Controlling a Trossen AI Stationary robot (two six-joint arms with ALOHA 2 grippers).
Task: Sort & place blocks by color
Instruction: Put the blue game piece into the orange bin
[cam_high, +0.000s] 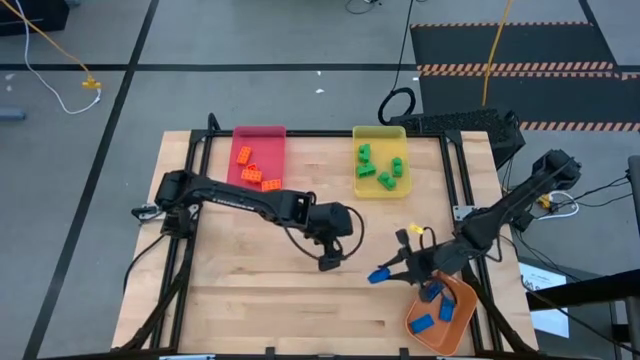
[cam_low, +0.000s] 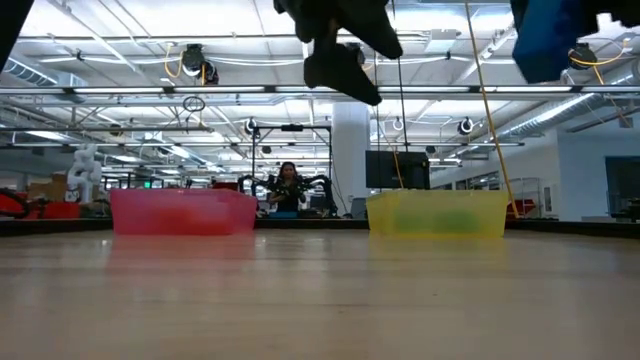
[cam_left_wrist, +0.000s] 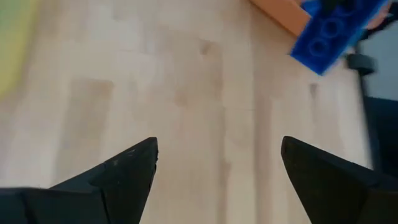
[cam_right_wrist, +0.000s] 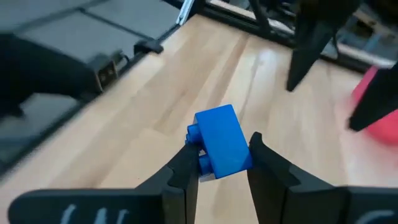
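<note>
My right gripper (cam_right_wrist: 221, 149) is shut on a blue studded block (cam_right_wrist: 219, 138), held above the wood table just left of the orange tray (cam_high: 462, 325). In the high view that block (cam_high: 380, 275) shows at the fingers' end. The orange tray holds three blue blocks (cam_high: 433, 294). Several orange blocks (cam_high: 252, 172) lie in the pink tray (cam_high: 260, 133), and several green blocks (cam_high: 378, 168) lie in the yellow tray (cam_high: 380, 190). My left gripper (cam_high: 330, 258) hangs open over bare wood at the table's middle, touching nothing. Its wrist view shows its spread fingers (cam_left_wrist: 124, 174) and the blue block (cam_left_wrist: 329, 31) beyond. My right gripper pinches the blue block by its studded face and its underside between the two fingers. The studs (cam_right_wrist: 194, 132) point toward the left finger. The block is lifted clear of the table; the low view shows it (cam_low: 548, 35) high above the wood.
The pink tray (cam_low: 182, 212) and the yellow tray (cam_low: 436, 214) stand at the far edge. Bare wood (cam_high: 260, 290) spreads across the table's middle and near side. Cables run along the right arm beyond the table's right edge (cam_high: 560, 205). A person (cam_low: 288, 190) sits far behind the table.
</note>
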